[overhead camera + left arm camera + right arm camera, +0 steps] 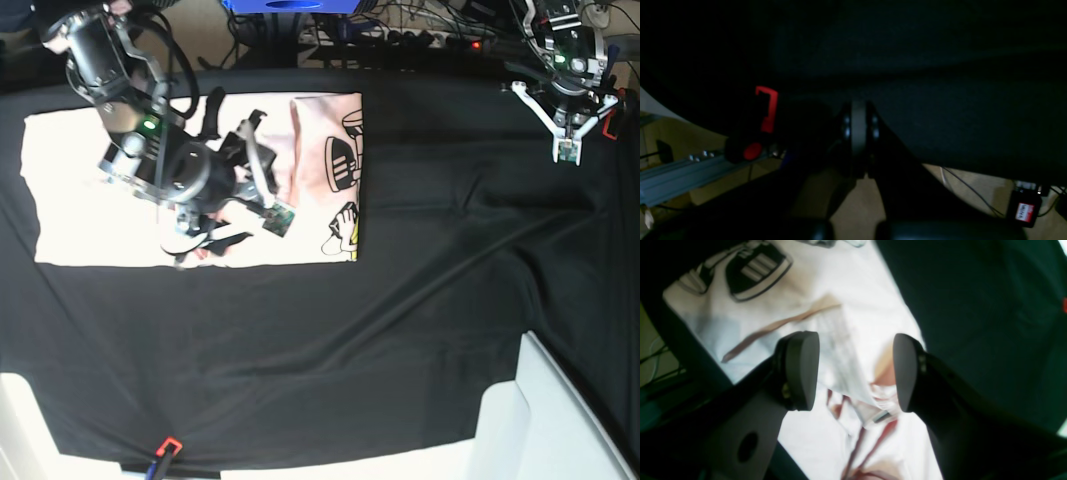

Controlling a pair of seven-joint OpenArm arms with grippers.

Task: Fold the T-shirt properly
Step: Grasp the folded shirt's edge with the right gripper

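The pale pink T-shirt [90, 190] lies flat on the left of the black table cloth [430, 300]. Its right part is folded over and shows the black-yellow print [343, 160]. My right gripper [240, 190] hovers well above the shirt's middle. In the right wrist view it [855, 373] is open, with bunched, creased shirt fabric [853, 380] between and below the fingers, and the print [753, 270] is at the upper left. My left gripper [566, 150] is at the far right back over bare cloth. In the dark left wrist view it [858, 133] looks shut and empty.
A red clamp [768, 110] and an aluminium rail [680, 170] sit at the table edge beside the left arm. A white surface [560, 420] is at the front right. Another red clamp [166, 447] grips the front edge. Cables [400, 35] run along the back.
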